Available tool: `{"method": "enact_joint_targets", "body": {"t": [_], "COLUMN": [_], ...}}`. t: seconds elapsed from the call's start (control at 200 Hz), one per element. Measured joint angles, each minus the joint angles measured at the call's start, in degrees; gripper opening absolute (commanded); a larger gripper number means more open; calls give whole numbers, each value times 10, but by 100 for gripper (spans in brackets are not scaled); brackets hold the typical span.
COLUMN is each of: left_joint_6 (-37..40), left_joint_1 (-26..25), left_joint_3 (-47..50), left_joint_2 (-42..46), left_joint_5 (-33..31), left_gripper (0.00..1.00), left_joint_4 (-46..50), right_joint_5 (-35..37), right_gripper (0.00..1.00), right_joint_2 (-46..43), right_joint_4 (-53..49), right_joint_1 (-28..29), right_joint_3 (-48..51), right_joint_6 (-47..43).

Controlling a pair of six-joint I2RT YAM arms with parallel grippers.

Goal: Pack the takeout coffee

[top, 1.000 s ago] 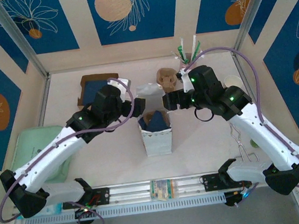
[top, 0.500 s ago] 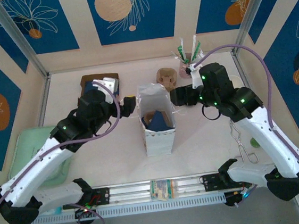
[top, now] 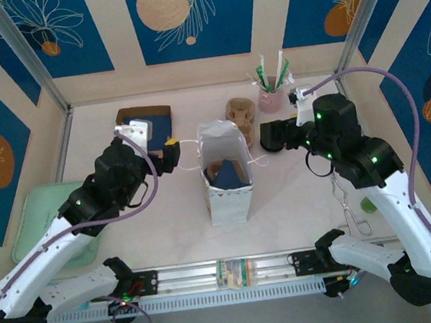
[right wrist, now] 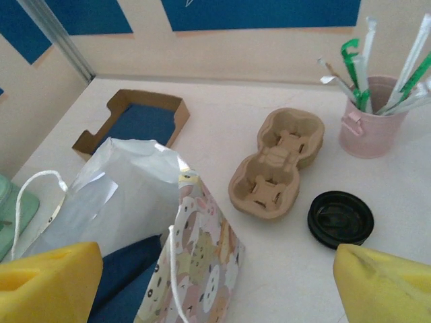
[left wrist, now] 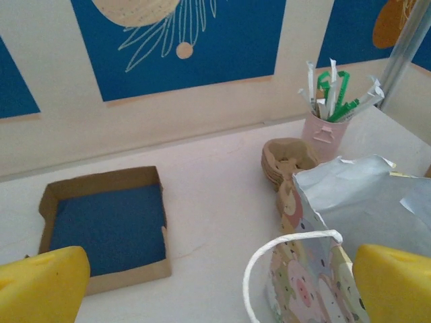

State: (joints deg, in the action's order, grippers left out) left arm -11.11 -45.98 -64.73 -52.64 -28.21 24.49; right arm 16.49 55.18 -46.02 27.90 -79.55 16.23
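- The white paper bag (top: pixel 227 199) stands open at table centre. A dark blue shape (top: pixel 228 174) sits low inside it. That is not the takeout coffee, so don't call it packed.
- Your left gripper (top: pixel 170 151) hovers at the bag's 10 o'clock, jaws wide apart and empty. The cord handle (left wrist: pixel 289 237) loops close ahead of it, and a careless sweep could hook it and topple the bag.
- Your right gripper (top: pixel 267 137) hangs at the bag's 2 o'clock, also spread and holding nothing. A low pass here could shove the rim.
- Around 1 o'clock lie a loose black lid (right wrist: pixel 340 219) and a pulp carrier (right wrist: pixel 276 165) — either would be the wrong pick.
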Motion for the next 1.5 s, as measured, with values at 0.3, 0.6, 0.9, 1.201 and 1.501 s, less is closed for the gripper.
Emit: {"method": "enact_joint_targets", "body": {"t": [0.3,0.6,0.9,1.201,1.501], "left_joint_6": [34,72,100,128,143], "left_joint_1": [0,0,0,0,0], "left_joint_3": [25,53,124,221,269], "left_joint_2": [26,31,53,80,76], "left_joint_5": [-47,-127,-208,-245,-282], "left_gripper": [99,100,100,100,100], "left_joint_4": [-15,-19,-49,-122,-160], "right_joint_5": [40,119,189,218,228], "right_gripper": [92,99,99,99,99], "right_joint_2": [-53,-85,-101,-123,-147], "right_joint_4": [33,49,65,96,127], "right_joint_1": [-10,-16,-27,-36,-39], "right_joint_3": [50,94,177,269,351], "right_joint_6": [-19,-30,-37,-30,-23]}}
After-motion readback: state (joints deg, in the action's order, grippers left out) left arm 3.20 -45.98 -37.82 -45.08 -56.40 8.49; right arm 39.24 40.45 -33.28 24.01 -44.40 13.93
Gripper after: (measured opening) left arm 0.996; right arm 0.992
